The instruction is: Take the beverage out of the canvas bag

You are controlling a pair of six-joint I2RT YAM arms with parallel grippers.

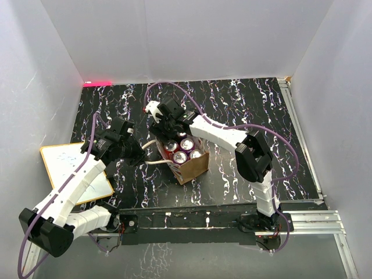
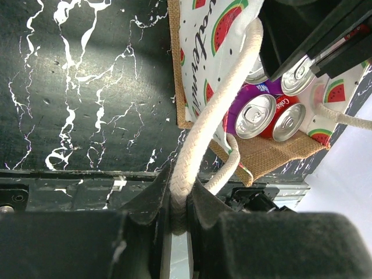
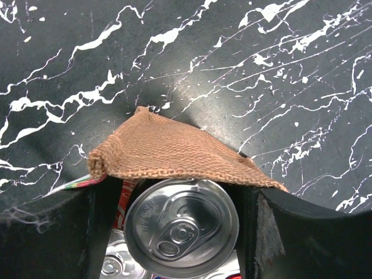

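Top external — canvas bag (image 1: 196,168) holds soda cans (image 1: 181,157); left pincer (image 2: 179,200) clamped on handle (image 2: 216,109) — right pincer (image 3: 181,195) straddles far can (image 3: 181,232).

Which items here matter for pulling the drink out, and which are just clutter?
Job: canvas bag; soda cans inside it; rope handle, pinched by left gripper; right gripper, straddling one can.
Lying about: white board, left of the bag.

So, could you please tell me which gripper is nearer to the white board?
Left. The left gripper clamps the rope handle just right of the white board; the right gripper straddles a can farther right.
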